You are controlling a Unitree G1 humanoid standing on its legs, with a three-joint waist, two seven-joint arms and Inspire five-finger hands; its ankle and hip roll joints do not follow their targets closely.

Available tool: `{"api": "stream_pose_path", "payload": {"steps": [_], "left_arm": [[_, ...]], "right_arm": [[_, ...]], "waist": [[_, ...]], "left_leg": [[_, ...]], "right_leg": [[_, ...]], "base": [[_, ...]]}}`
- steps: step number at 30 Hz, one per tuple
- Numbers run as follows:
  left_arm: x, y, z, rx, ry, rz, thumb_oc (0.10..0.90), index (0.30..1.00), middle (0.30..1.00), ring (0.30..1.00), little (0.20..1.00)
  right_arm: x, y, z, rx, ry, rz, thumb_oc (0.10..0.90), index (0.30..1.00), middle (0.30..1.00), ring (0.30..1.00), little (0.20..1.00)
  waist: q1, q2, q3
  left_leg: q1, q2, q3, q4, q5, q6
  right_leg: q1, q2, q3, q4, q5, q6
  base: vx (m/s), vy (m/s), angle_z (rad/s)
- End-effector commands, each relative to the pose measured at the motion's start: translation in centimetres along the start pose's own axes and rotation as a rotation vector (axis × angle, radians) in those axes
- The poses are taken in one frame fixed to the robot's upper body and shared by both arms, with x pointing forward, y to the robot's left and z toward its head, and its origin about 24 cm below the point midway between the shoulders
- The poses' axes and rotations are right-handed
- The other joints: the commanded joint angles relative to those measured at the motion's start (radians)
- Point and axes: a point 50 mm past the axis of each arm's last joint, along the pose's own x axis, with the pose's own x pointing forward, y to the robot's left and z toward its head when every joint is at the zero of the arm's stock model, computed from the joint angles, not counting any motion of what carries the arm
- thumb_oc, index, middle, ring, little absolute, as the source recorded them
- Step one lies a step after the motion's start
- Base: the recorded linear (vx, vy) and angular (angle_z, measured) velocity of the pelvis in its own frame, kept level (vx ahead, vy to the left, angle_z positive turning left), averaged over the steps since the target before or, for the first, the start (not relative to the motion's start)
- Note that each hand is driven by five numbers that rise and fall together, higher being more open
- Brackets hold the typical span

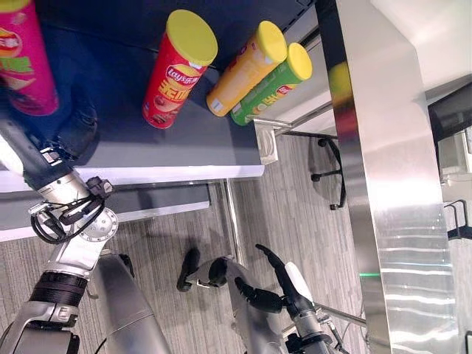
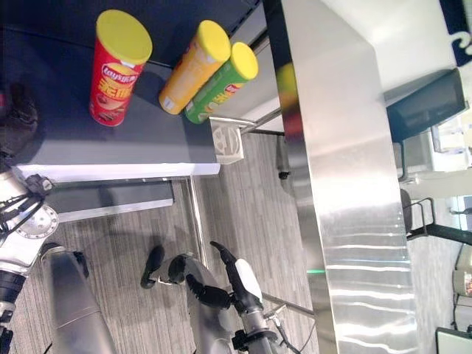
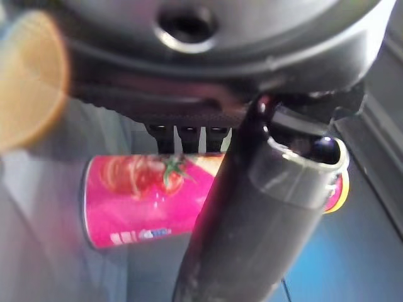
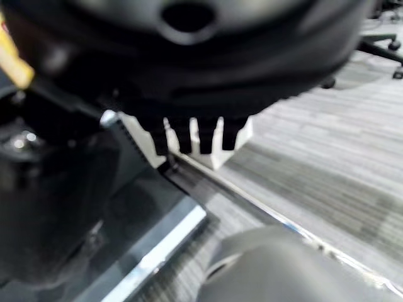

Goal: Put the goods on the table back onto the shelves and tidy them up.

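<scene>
Pink and tomato-printed, a chip can [image 1: 26,59] stands at the far left of the dark table [image 1: 169,144], just beyond the left hand [image 1: 74,122]. In the left wrist view the can [image 3: 151,198] lies past the fingers [image 3: 182,135] and the thumb crosses in front of it; the hand is not gripping it. A red can [image 1: 177,70] stands upright mid-table, with a yellow can [image 1: 247,66] and a green can [image 1: 273,82] standing side by side. The right hand [image 1: 276,291] hangs low over the grey floor [image 1: 287,214], loosely open and empty.
</scene>
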Motion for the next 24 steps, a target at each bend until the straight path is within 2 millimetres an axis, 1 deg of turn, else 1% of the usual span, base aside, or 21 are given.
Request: {"api": "stream_pose_path", "payload": {"steps": [1,3,4,6,7,9,10,13,17,24], "left_arm": [[0.0,-1.3,2.1,-0.035,-0.178,-0.130,0.800,0.900,0.900,0.900,0.900],[-0.8,-1.4,1.6,-0.008,-0.164,-0.167,0.800,0.900,0.900,0.900,0.900],[-1.4,-1.4,1.0,0.024,-0.157,-0.197,0.800,0.900,0.900,0.900,0.900],[-1.4,-1.4,1.0,0.024,-0.157,-0.196,0.800,0.900,0.900,0.900,0.900],[-2.2,-1.2,0.1,0.068,-0.136,-0.231,0.800,0.900,0.900,0.900,0.900],[-2.4,-1.2,-0.2,0.079,-0.133,-0.248,0.800,0.900,0.900,0.900,0.900],[-2.9,-1.1,-0.6,0.107,-0.130,-0.282,0.800,0.900,0.900,0.900,0.900],[-3.1,-0.9,-0.7,0.128,-0.143,-0.303,0.800,0.900,0.900,0.900,0.900],[-3.6,-0.5,-1.0,0.171,-0.166,-0.335,0.800,0.900,0.900,0.900,0.900],[-3.8,0.5,-1.6,0.269,-0.229,-0.392,0.800,0.900,0.900,0.900,0.900]], "right_arm": [[-0.7,-3.0,-0.8,-0.048,-0.002,-0.118,0.800,0.900,0.900,0.900,0.900],[-0.8,-3.0,-1.0,-0.055,0.007,-0.113,0.800,0.900,0.900,0.900,0.900],[-0.9,-3.0,-1.3,-0.069,0.014,-0.106,0.800,0.900,0.900,0.900,0.900],[-0.9,-3.0,-1.3,-0.069,0.014,-0.106,0.800,0.900,0.900,0.900,0.900],[-1.0,-2.9,-1.6,-0.081,0.026,-0.097,0.800,0.900,0.900,0.900,0.900],[-1.1,-2.8,-1.7,-0.085,0.030,-0.097,0.800,0.900,0.900,0.900,0.900],[-1.1,-2.8,-1.9,-0.095,0.032,-0.091,0.800,0.900,0.900,0.900,0.900],[-1.3,-2.7,-2.1,-0.104,0.044,-0.083,0.800,0.900,0.900,0.900,0.900],[-1.6,-2.5,-2.6,-0.112,0.062,-0.074,0.800,0.900,0.900,0.900,0.900],[-1.8,-2.3,-3.0,-0.116,0.080,-0.069,0.800,0.900,0.900,0.900,0.900]], "waist": [[0.005,-0.011,-0.038],[0.009,-0.011,-0.041],[0.013,-0.013,-0.044],[0.015,-0.015,-0.042],[0.017,-0.018,-0.049],[0.021,-0.021,-0.049],[0.024,-0.025,-0.053],[0.032,-0.030,-0.056],[0.042,-0.033,-0.064],[0.062,-0.035,-0.067]], "left_leg": [[0.036,-0.027,-0.003,-0.080,0.017,0.065],[0.063,-0.026,0.000,-0.120,0.034,0.062],[0.090,-0.028,0.007,-0.163,0.051,0.057],[0.097,-0.028,0.009,-0.170,0.055,0.057],[0.123,-0.028,0.012,-0.211,0.071,0.051],[0.146,-0.028,0.019,-0.245,0.085,0.047],[0.165,-0.030,0.019,-0.278,0.100,0.045],[0.195,-0.034,0.019,-0.328,0.125,0.038],[0.217,-0.039,0.011,-0.365,0.139,0.032],[0.221,-0.042,0.000,-0.363,0.139,0.030]], "right_leg": [[0.019,-0.041,0.010,-0.086,0.090,0.072],[0.043,-0.036,0.004,-0.114,0.104,0.076],[0.068,-0.031,0.001,-0.147,0.118,0.078],[0.074,-0.031,0.002,-0.152,0.121,0.078],[0.098,-0.026,0.003,-0.188,0.136,0.080],[0.119,-0.023,0.004,-0.214,0.148,0.082],[0.139,-0.019,0.002,-0.242,0.160,0.085],[0.172,-0.016,-0.002,-0.283,0.178,0.090],[0.202,-0.016,-0.011,-0.313,0.187,0.095],[0.219,-0.016,-0.018,-0.315,0.191,0.096]], "base": [[-0.01,-0.041,0.07],[-0.01,-0.061,0.08],[-0.02,-0.051,0.02],[-0.01,-0.041,0.05],[-0.01,-0.068,0.08],[0.00,-0.067,0.06],[0.00,-0.065,0.04],[0.02,-0.069,0.09],[0.04,-0.043,0.10],[0.02,-0.010,0.05]]}}
